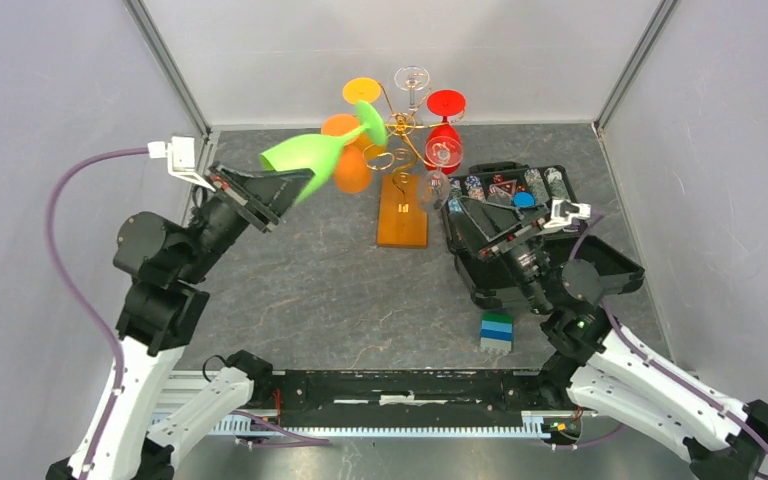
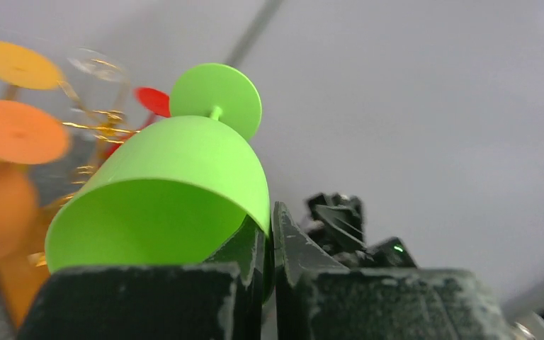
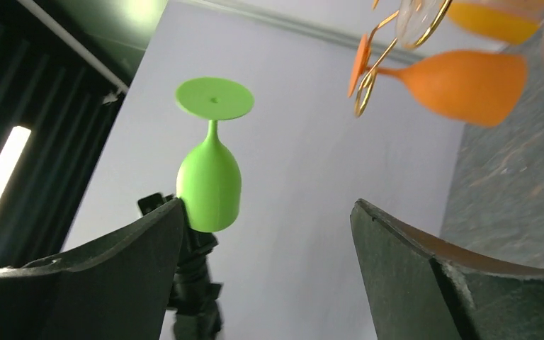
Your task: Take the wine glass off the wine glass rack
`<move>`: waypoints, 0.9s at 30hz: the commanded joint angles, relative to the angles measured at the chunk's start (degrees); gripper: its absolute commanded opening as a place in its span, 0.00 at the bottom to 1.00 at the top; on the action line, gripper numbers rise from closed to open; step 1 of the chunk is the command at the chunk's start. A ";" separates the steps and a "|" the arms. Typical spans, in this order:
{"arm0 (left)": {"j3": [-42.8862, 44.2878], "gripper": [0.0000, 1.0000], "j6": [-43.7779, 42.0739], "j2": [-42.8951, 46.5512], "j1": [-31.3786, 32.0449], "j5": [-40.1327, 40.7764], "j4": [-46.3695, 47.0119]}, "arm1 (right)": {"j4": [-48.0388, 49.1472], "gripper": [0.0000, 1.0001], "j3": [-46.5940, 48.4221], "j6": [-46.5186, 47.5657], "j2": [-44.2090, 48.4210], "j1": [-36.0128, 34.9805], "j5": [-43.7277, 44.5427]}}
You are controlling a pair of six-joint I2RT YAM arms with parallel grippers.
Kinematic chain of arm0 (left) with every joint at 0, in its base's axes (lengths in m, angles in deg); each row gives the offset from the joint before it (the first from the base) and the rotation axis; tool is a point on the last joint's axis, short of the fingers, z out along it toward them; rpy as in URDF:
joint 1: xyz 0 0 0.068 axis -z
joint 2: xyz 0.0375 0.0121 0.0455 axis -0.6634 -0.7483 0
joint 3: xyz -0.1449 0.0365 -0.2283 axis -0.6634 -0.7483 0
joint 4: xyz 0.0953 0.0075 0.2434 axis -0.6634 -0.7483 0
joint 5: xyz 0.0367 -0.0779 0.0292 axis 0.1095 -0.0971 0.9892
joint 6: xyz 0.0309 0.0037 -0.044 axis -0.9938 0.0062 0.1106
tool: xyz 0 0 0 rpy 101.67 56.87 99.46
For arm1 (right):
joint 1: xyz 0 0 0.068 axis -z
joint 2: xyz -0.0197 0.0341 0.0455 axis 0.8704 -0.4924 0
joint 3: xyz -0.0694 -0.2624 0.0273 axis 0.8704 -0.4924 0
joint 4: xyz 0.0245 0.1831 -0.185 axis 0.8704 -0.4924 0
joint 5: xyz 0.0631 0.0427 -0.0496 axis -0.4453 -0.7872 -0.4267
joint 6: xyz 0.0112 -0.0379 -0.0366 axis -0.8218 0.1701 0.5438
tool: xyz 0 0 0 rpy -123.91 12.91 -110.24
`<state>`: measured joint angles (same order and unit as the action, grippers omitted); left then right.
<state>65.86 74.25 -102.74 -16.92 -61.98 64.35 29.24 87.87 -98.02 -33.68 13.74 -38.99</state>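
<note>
Pale grey walls (image 1: 50,80) close in a speckled grey table (image 1: 310,290). The wine glass rack (image 1: 401,125) stands at the far middle, its gold curled arms rising from a wooden base (image 1: 402,215).

The left gripper (image 1: 295,185) is clamped on the green wine glass (image 1: 310,155), held up in the air to the left of the rack. In the left wrist view its fingers (image 2: 294,241) pinch the bowl's wall at the rim, one inside and one outside. This leaves the stem and foot free to slide out of a wire curl. The glass lies tilted, with its foot pointing right toward the rack.

From the right wrist view the foot shows a gap from the gold wire, so I judge the glass already off the rack.

An orange glass (image 1: 345,160) and a red glass (image 1: 444,120) hang on other arms, so a pull away to the left would avoid knocking them.

The right gripper (image 1: 470,212) hovers over a black case (image 1: 520,200) to the right of the base, with its jaws spread wide and nothing between them.
</note>
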 commanded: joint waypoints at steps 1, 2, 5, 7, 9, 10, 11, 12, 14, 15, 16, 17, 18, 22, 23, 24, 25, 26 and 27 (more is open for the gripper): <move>6.27 0.02 -17.60 -1.53 0.04 26.68 -21.85 | -7.98 0.92 2.64 15.38 5.25 0.00 9.58; 7.03 0.02 -18.85 -2.15 0.06 32.57 -24.35 | -10.57 0.91 3.63 18.69 6.12 0.01 11.47; 8.26 0.02 -21.53 -4.23 0.05 47.82 -29.58 | -18.11 0.90 6.40 26.30 8.82 0.07 16.71; 9.67 0.02 -23.55 -7.30 -0.03 53.41 -32.64 | -21.83 0.90 7.03 29.57 10.46 0.01 20.27; 11.70 0.02 -24.79 -12.07 -0.44 55.86 -36.27 | -24.32 0.89 6.59 30.65 12.34 0.02 23.65; 12.85 0.02 -25.27 -14.22 -1.57 55.99 -38.10 | -24.84 0.89 5.92 30.94 13.49 0.00 25.00; 13.77 0.02 -25.67 -16.91 -3.13 54.78 -39.43 | -25.07 0.88 5.33 31.22 14.53 0.01 26.08; 14.88 0.02 -26.72 -19.48 -5.64 51.21 -40.64 | -25.34 0.88 4.68 31.57 15.53 0.01 27.07; 18.03 0.02 -28.15 -24.12 -11.11 44.80 -43.24 | -25.34 0.88 3.95 32.16 16.88 0.00 28.70; 19.69 0.02 -28.74 -26.96 -13.44 42.04 -44.77 | -27.38 0.87 3.81 32.42 17.52 0.00 29.46; 21.49 0.02 -29.40 -29.59 -15.07 40.73 -45.71 | -28.26 0.87 3.79 32.57 18.05 -0.04 30.26; 22.80 0.02 -30.19 -31.78 -16.18 39.91 -46.17 | -28.86 0.87 3.79 32.73 18.36 0.03 31.02; 24.03 0.02 -30.91 -34.45 -17.32 38.10 -46.83 | -29.32 0.87 3.79 32.98 18.77 -0.01 31.56; 29.67 0.02 -33.21 -45.29 -21.72 28.73 -50.25 | -30.56 0.87 3.96 34.18 20.02 0.02 33.10; 30.97 0.02 -33.58 -47.33 -22.24 27.21 -50.66 | -30.89 0.87 3.96 34.29 20.29 -0.01 33.51; 32.15 0.02 -33.85 -49.52 -22.63 25.63 -51.04 | -31.28 0.87 4.05 34.37 20.64 -0.01 33.88; 33.42 0.02 -34.16 -51.62 -23.01 24.59 -51.42 | -31.57 0.87 4.01 34.35 20.90 0.00 34.31; 34.49 0.02 -34.43 -53.31 -23.21 23.67 -51.74 | -31.93 0.87 3.97 34.38 21.11 0.05 34.62; 35.79 0.02 -34.62 -55.24 -23.32 23.02 -52.13 | -32.12 0.87 3.89 34.29 21.44 0.03 34.87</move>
<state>96.48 43.94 -153.43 -39.49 -31.71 15.04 -1.44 91.83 -65.14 -13.42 13.74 -7.54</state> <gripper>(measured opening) 0.056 0.872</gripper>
